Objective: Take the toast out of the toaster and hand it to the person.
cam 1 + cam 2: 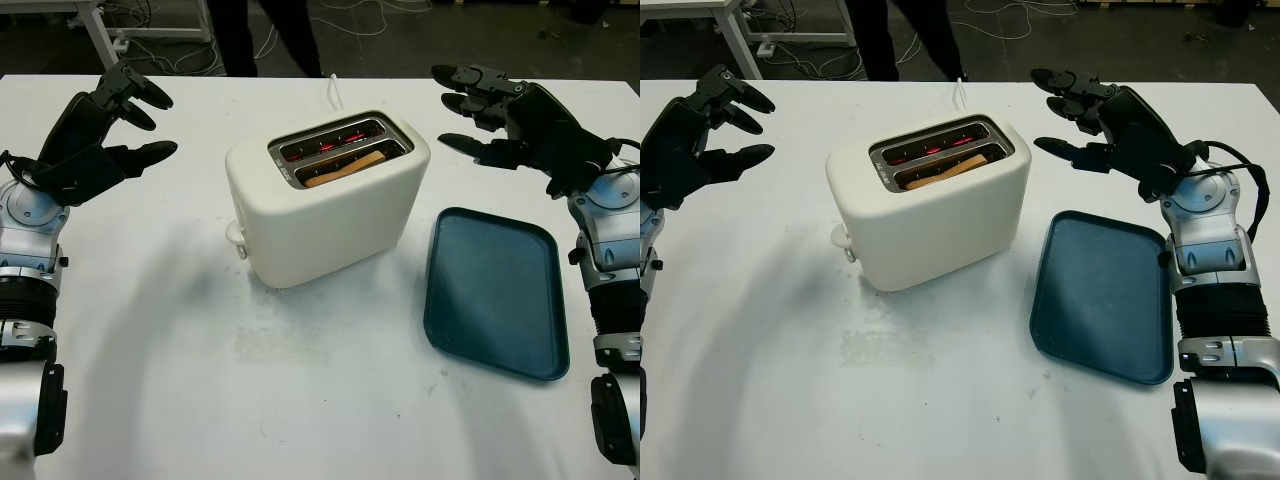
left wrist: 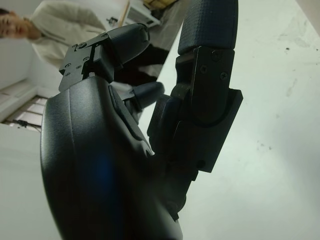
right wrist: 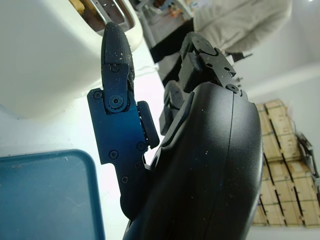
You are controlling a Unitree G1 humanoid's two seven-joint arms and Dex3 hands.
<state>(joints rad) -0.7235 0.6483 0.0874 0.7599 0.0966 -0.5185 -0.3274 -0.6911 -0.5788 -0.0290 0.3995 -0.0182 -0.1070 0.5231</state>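
A: Start with the biggest thing. What's on the white tabletop [image 1: 180, 400]?

B: A cream toaster [image 1: 325, 200] sits at the middle, with a dark teal tray [image 1: 497, 292] just beside it on the robot's right. A person [image 1: 902, 35] stands at the far edge, beyond the toaster.

A: Anything in those containers?

B: The tray holds nothing. The toaster has two slots running along its length. The slot nearer the robot carries the toast [image 1: 345, 167]; it sits low, with its top edge showing at the mouth. The far slot glows red and looks bare.

A: Which way does the toast lie from the hands?

B: Its long axis follows the slot, slanting from near-left to far-right across the tabletop. The right hand [image 1: 492, 110] hovers just past the toaster's right end, close to that end of the slot, holding nothing. The left hand [image 1: 115, 125] is raised well apart on the other side, also holding nothing.

A: So which one goes?

B: I'd judge the right hand. It is nearer, and the toast lies to its left and slightly lower, so it would have to come across over the slot and reach down.
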